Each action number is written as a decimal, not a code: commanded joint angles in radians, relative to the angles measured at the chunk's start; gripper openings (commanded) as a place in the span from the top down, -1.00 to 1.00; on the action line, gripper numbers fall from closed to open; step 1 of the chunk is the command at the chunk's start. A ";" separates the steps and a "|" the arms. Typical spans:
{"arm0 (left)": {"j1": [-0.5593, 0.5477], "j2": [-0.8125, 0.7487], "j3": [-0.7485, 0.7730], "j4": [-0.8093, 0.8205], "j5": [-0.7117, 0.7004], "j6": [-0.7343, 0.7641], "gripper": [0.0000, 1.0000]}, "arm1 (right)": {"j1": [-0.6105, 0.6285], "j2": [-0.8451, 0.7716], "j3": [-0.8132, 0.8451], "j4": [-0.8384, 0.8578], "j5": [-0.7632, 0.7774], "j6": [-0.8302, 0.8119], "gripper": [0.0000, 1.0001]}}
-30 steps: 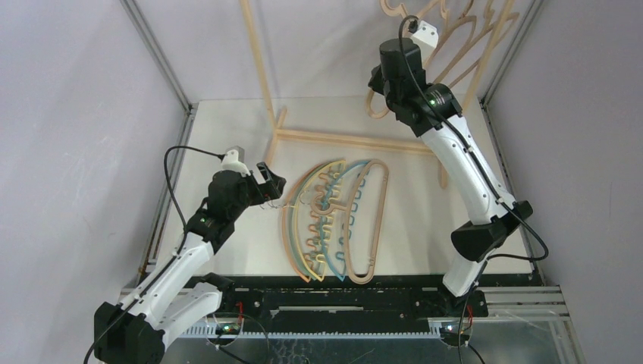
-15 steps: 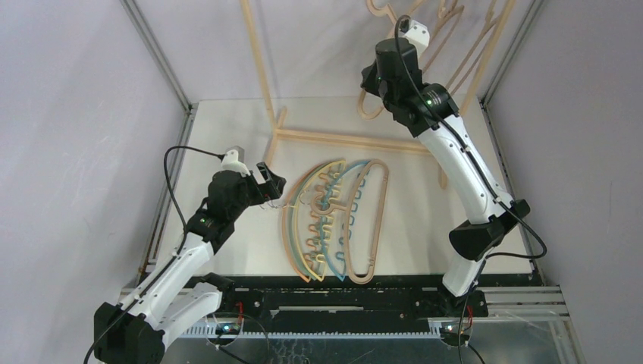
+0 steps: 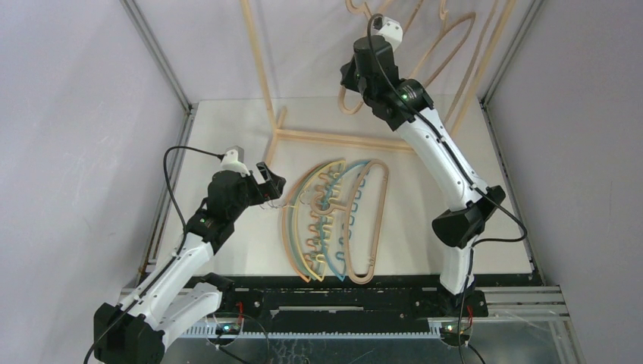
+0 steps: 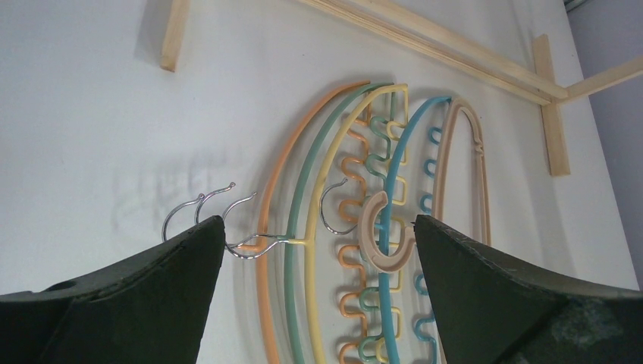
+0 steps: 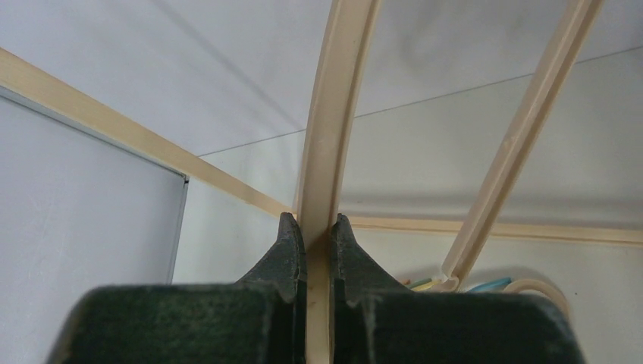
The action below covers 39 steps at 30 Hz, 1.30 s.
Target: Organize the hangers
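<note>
Thin orange, green, yellow and teal hangers lie stacked on the table with a pale wooden loop hanger at their right. My left gripper hovers open and empty over their metal hooks; its wrist view shows the hooks, the orange, yellow and teal hangers between its open fingers. My right gripper is raised at the back, shut on another pale wooden hanger. Its wrist view shows the jaws clamped on that hanger's strip.
The tall wooden A-frame rack stands at the back, with a leg on the left and its base bar across the table. The base bar also shows in the left wrist view. Metal frame posts flank the table.
My right arm has swung left, carrying the wooden hanger with it. My left arm and the stack on the table have not moved.
</note>
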 commanded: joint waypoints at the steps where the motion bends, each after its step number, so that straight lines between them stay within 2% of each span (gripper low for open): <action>1: -0.005 -0.020 -0.002 0.027 -0.015 0.017 -0.99 | 0.008 0.022 0.069 0.077 0.002 -0.058 1.00; 15: -0.005 0.016 0.004 0.033 -0.014 0.021 -0.99 | 0.021 0.028 0.088 0.060 0.248 -0.223 1.00; 26: -0.006 0.005 0.002 0.028 -0.017 0.022 -0.99 | -0.024 -0.001 0.079 0.016 0.236 -0.114 1.00; 39: -0.005 0.010 -0.001 0.035 -0.011 0.022 -0.99 | -0.048 -0.024 0.070 0.023 0.295 -0.103 0.99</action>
